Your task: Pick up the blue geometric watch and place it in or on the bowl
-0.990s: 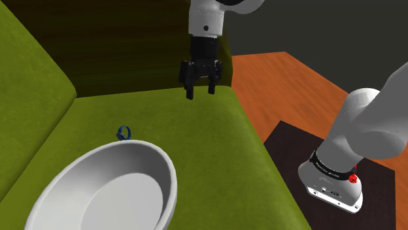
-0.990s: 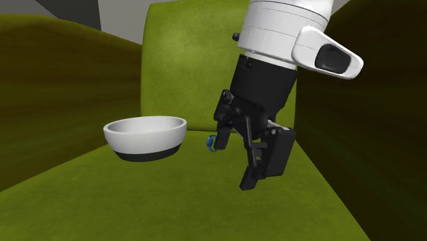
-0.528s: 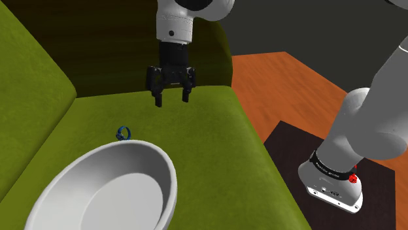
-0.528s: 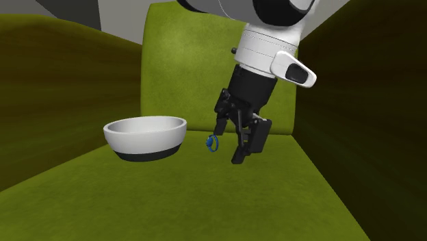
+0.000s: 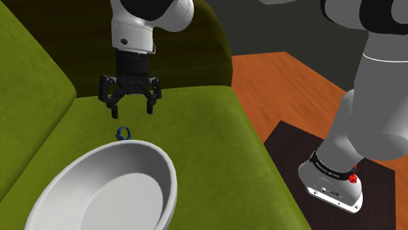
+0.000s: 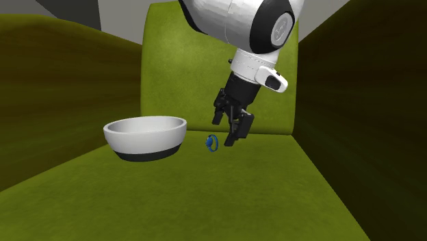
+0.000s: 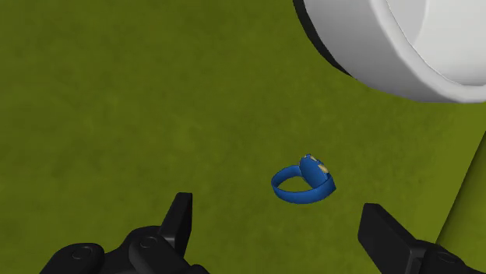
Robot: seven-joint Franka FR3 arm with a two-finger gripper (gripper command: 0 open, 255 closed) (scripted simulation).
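Observation:
A small blue watch [image 5: 123, 134] lies on the green sofa seat just beyond the rim of a white bowl [image 5: 104, 193] with a dark base. In the second exterior view the watch [image 6: 211, 143] sits to the right of the bowl [image 6: 145, 137]. My black gripper [image 5: 131, 111] hangs open above the seat, a little above and behind the watch, holding nothing. From the second exterior view the gripper [image 6: 224, 133] is just right of the watch. In the wrist view the watch [image 7: 305, 180] lies ahead between the spread fingers [image 7: 181, 220], with the bowl [image 7: 405, 47] farther on.
The green sofa's backrest [image 5: 29, 78] rises along the shoulder view's left, and an armrest [image 6: 219, 68] stands behind the seat. A wooden floor [image 5: 288, 85] and my stand on a dark mat [image 5: 340, 176] lie at the shoulder view's right.
The arm has swung toward the shoulder view's left and lowered, bringing the open gripper from the seat's far edge to just above the watch. Watch and bowl have not moved.

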